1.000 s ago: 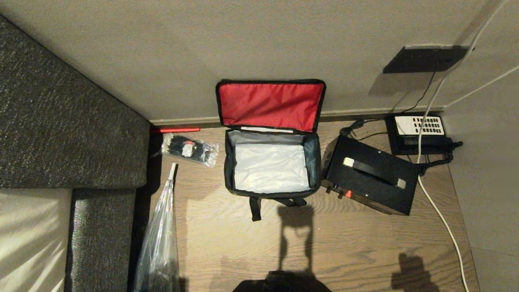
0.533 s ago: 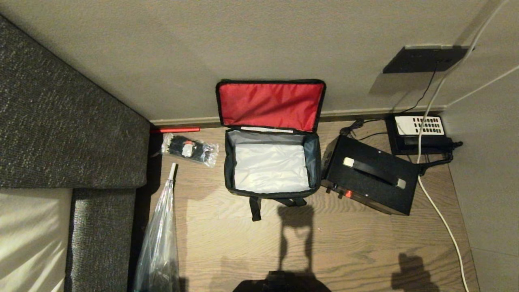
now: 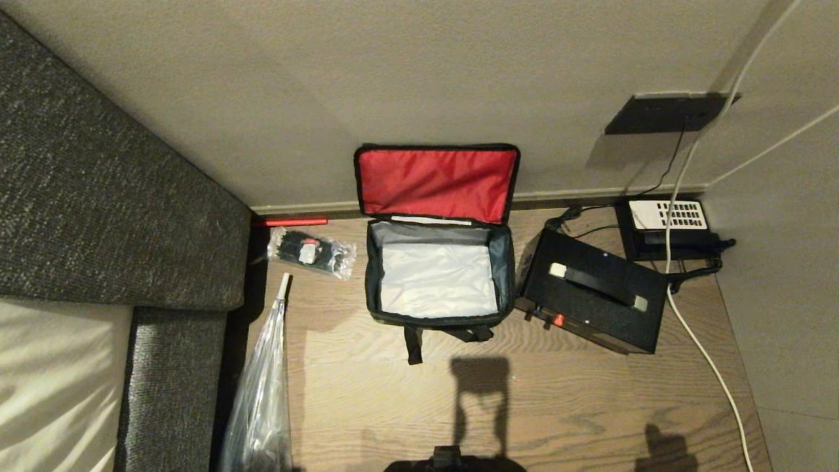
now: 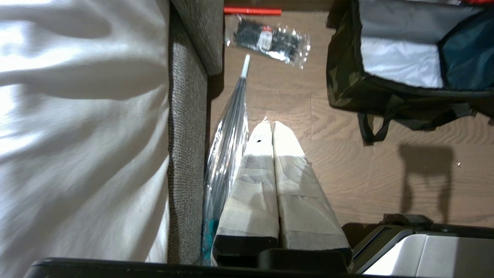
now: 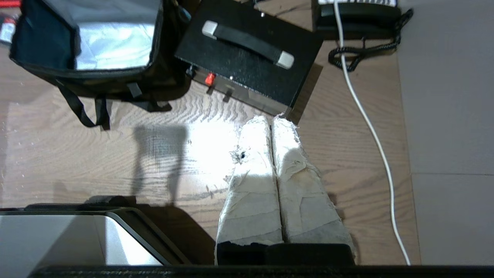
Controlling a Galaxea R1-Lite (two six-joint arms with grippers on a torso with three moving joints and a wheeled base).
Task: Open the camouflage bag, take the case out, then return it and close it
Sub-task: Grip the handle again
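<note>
With the camouflage bag (image 3: 438, 278) open and empty and the case (image 3: 593, 292) touching it, the right pincer (image 5: 271, 122), tips together like the left pincer (image 4: 271, 125), must part and grasp the case for its return.

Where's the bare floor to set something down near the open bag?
Wood floor in front of the camouflage bag and case is bare. Crowded: the case touches the bag's right; packet of ties and plastic sleeve sit left.

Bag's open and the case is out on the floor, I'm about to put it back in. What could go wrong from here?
1. The flat black case lies skewed beside the open camouflage bag, nearly as large as the opening; it may catch on the rim.
2. A white cable and the black telephone's coiled cord run close along the case's right side and could snag.
3. The red-lined lid leans against the wall and may drop mid-insertion.
</note>
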